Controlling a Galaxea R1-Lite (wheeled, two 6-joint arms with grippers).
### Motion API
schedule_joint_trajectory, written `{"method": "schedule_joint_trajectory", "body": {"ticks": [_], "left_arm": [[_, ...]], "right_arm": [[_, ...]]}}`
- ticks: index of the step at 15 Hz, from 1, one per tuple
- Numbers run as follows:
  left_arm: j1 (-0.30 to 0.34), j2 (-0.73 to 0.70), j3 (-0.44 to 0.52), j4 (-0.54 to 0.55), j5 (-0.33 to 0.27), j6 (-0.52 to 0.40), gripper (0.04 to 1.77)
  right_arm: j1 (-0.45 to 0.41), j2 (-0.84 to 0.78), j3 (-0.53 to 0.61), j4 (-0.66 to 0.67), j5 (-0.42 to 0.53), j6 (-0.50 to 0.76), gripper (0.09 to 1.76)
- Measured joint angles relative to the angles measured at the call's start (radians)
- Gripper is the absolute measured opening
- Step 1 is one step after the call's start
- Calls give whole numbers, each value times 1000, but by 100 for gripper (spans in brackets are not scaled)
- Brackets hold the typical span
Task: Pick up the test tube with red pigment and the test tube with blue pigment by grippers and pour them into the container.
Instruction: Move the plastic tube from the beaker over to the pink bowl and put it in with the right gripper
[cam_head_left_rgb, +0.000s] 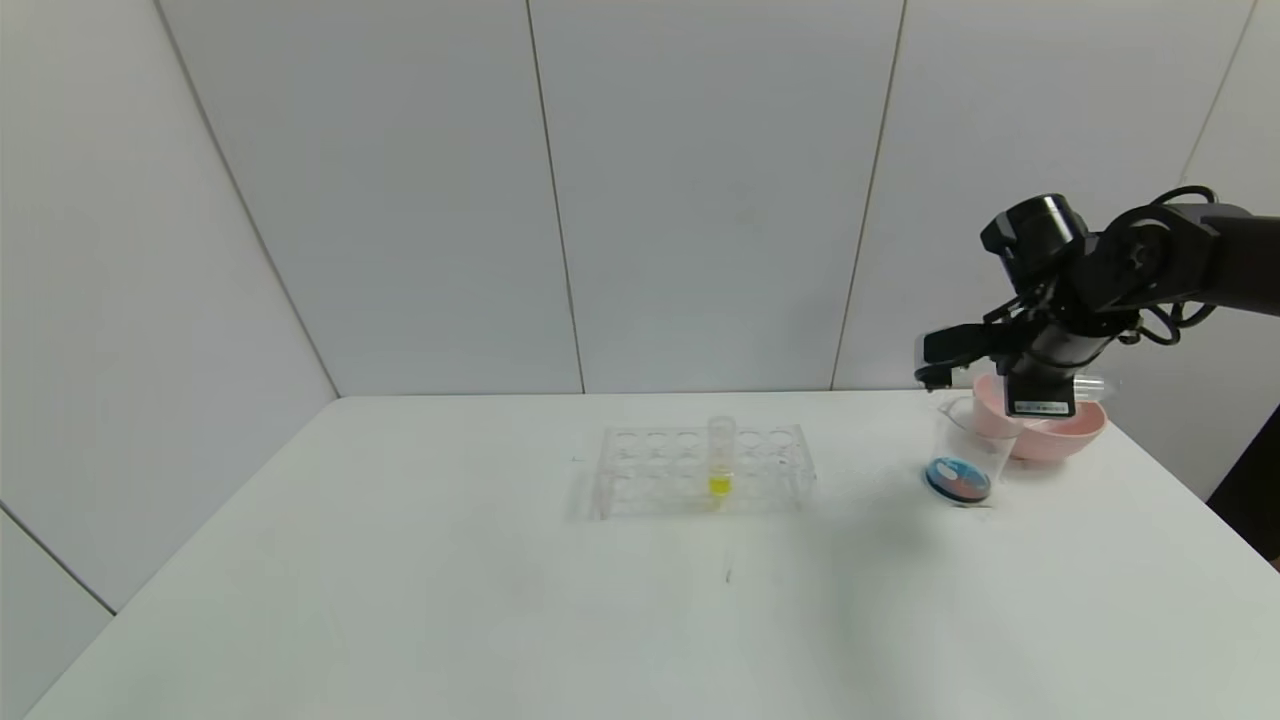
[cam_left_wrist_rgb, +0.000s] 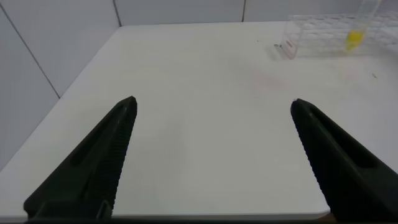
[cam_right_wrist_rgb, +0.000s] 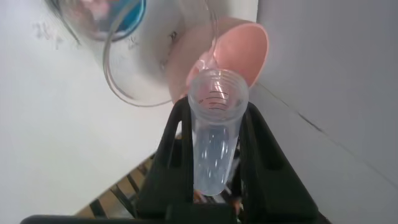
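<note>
Right gripper (cam_head_left_rgb: 1040, 395) clamped on emptied test tube (cam_right_wrist_rgb: 214, 134) above pink bowl (cam_head_left_rgb: 1065, 430), beside container (cam_head_left_rgb: 965, 460) holding red and blue pigment; possible knock to container if swung low; left gripper (cam_left_wrist_rgb: 211, 155) wide open, empty.

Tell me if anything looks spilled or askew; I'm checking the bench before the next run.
No spill shows on the table. The container holds blue and red pigment, unmixed. The right gripper grips an emptied test tube near the pink bowl. The rack holds only the yellow tube.
</note>
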Motion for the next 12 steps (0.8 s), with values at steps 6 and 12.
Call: {"method": "schedule_joint_trajectory", "body": {"ticks": [6,12], "left_arm": [[0,0,0,0,0,0,176],[0,0,0,0,0,0,176]], "right_arm": [[-61,-118,117,-2,436,297,49],[-123,-365,497,-243,697,533,49]]}}
